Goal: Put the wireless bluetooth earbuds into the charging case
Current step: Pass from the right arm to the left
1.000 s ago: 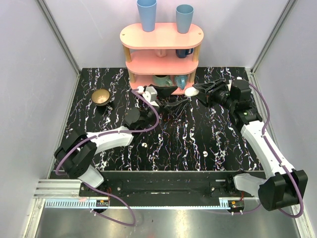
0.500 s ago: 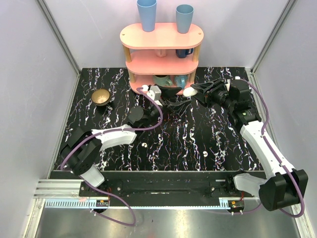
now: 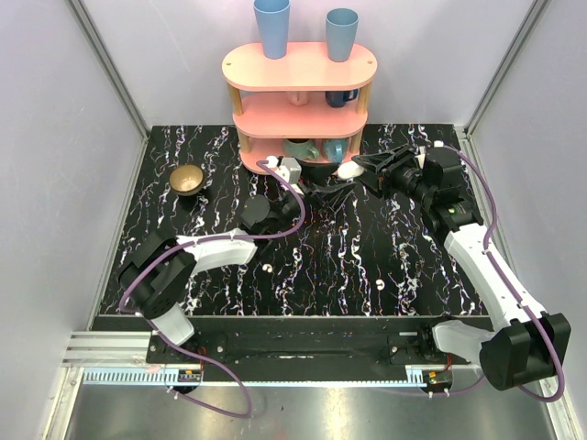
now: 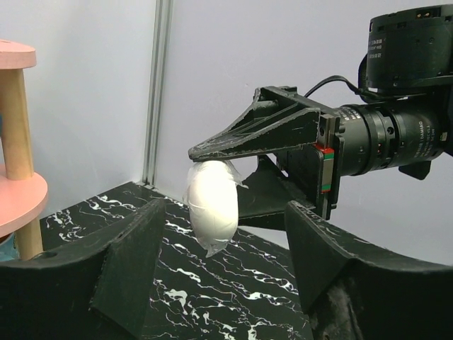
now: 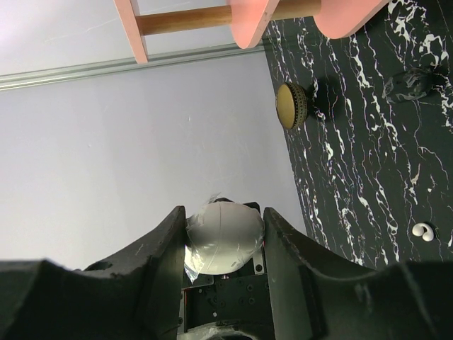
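The white charging case (image 3: pixel 349 170), with clear film on it, is held in the air by my right gripper (image 3: pixel 359 168), which is shut on it near the shelf's foot. In the right wrist view the case (image 5: pixel 223 237) sits between both fingers. In the left wrist view it (image 4: pixel 211 200) hangs from the right fingers (image 4: pixel 262 134), a little beyond my open, empty left gripper (image 4: pixel 225 262). In the top view the left gripper (image 3: pixel 332 186) points at the case from the left. Two white earbuds lie on the table, one (image 3: pixel 266 269) at centre left and one (image 3: pixel 380 285) at centre right; one also shows in the right wrist view (image 5: pixel 423 230).
A pink three-tier shelf (image 3: pixel 299 101) stands at the back with blue cups on top and mugs below. A brown bowl (image 3: pixel 187 179) sits at the back left and also shows in the right wrist view (image 5: pixel 291 105). Grey walls enclose the black marbled table (image 3: pixel 348 257).
My left arm has reached forward and to the right, bringing its open gripper closer to the case. My right gripper has shifted slightly left with the case.
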`<state>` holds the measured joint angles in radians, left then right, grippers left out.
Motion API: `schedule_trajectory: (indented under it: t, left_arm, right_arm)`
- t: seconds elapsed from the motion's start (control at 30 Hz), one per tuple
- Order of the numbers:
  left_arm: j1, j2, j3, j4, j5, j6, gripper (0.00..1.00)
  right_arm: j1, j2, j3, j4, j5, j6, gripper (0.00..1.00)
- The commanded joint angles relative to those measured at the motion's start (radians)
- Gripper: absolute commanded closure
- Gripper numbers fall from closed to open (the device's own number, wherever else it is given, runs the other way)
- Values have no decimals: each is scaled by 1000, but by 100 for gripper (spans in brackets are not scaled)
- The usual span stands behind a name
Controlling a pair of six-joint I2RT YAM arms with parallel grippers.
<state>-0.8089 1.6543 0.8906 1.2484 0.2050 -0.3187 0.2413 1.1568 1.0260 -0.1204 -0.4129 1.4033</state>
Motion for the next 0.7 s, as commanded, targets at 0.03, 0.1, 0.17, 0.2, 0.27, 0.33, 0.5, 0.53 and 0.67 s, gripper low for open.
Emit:
schedule_trajectory:
  t: [0.03,0.1,0.17,0.2,0.27,0.33,0.5,0.53,0.67]
  left_arm:
    - [-3,7,50,98,4,-3,32]
    - [-3,18,60,103,8,-10,39]
    - [-4,31,71,108,7,-17,40]
    - [-4,35,73,117,5,-22,41]
    - [-3,39,77,120,4,-23,43]
    - [-3,42,79,117,4,-20,44]
    - [-3,44,79,114,8,-29,45]
    - [-3,45,79,114,10,-31,45]
    - [-6,52,77,115,10,-31,44]
  right_arm:
    - [12,-28,16,64,-21,3,100]
    - [15,-28,11,67,-20,6,100]
    - [16,-28,11,67,-21,8,100]
    - [15,-28,11,67,-23,8,100]
    - [16,-28,11,67,-24,8,100]
    - [16,-26,11,67,-26,10,100]
    - [18,-25,14,77,-32,10,100]
    - [18,-25,16,76,-30,10,100]
    - [18,-26,16,76,-32,10,100]
